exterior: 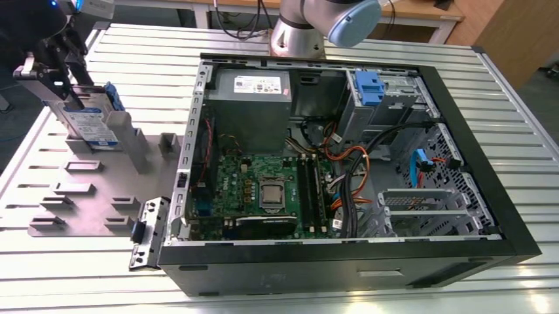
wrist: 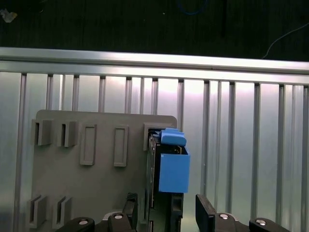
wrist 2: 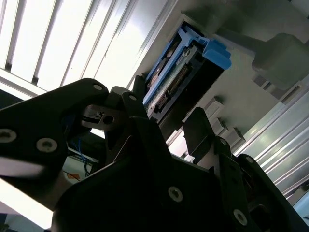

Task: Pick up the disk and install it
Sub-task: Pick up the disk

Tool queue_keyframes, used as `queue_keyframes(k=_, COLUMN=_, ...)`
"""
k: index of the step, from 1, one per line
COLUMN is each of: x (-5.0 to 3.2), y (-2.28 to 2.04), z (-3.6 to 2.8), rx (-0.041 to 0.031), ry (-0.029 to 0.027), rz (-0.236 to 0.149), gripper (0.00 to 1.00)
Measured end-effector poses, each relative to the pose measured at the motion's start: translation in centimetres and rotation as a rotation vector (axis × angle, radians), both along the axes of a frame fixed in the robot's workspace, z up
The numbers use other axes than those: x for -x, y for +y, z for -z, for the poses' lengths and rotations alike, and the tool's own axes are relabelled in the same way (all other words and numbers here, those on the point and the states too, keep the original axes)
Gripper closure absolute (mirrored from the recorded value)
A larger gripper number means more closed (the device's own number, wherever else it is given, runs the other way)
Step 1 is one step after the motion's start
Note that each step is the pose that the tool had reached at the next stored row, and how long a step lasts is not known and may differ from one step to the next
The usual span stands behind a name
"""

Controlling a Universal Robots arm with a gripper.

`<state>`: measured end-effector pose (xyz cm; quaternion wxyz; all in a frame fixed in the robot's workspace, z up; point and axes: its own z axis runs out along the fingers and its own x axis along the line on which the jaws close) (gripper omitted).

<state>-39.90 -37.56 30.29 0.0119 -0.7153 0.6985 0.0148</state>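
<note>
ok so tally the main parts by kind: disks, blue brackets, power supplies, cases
disk: 1
blue bracket: 1
power supply: 1
case: 1
total: 4

Disk (wrist: 173, 174) partly behind end effector (wrist: 167, 207)
</note>
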Motion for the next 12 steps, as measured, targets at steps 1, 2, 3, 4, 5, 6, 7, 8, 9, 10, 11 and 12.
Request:
queue_keyframes(k=1, x=0.00, y=0.01, z=0.00, rx=0.0000, ry=0.0000, rz=0.000, gripper=0.41)
queue_keyframes(k=2, x=0.00, y=0.01, z=0.01, rx=0.0000, ry=-0.0001, rz=0.000, gripper=0.41)
queue_keyframes(k=3, x=0.00, y=0.01, z=0.01, rx=0.0000, ry=-0.0001, rz=0.000, gripper=0.41)
queue_keyframes(k=4, x=0.00, y=0.02, z=0.01, rx=0.0000, ry=-0.0001, rz=0.000, gripper=0.41)
queue_keyframes(k=5, x=0.00, y=0.02, z=0.01, rx=0.0000, ry=-0.0001, rz=0.000, gripper=0.41)
queue_keyframes(k=6, x=0.00, y=0.02, z=0.01, rx=0.0000, ry=-0.0001, rz=0.000, gripper=0.41)
queue_keyframes(k=7, x=0.00, y=0.03, z=0.01, rx=0.0000, ry=-0.0001, rz=0.000, gripper=0.41)
queue_keyframes(k=8, x=0.00, y=0.03, z=0.02, rx=0.0000, ry=0.0000, rz=0.000, gripper=0.41)
queue_keyframes(k=9, x=0.00, y=0.03, z=0.02, rx=0.0000, ry=-0.0001, rz=0.000, gripper=0.41)
queue_keyframes(k=10, x=0.00, y=0.04, z=0.02, rx=0.0000, ry=0.0000, rz=0.000, gripper=0.41)
queue_keyframes(k=11, x=0.00, y=0.04, z=0.02, rx=0.0000, ry=0.0000, rz=0.000, gripper=0.42)
queue_keyframes(k=12, x=0.00, y=0.04, z=0.02, rx=0.0000, ry=0.0000, rz=0.000, gripper=0.42)
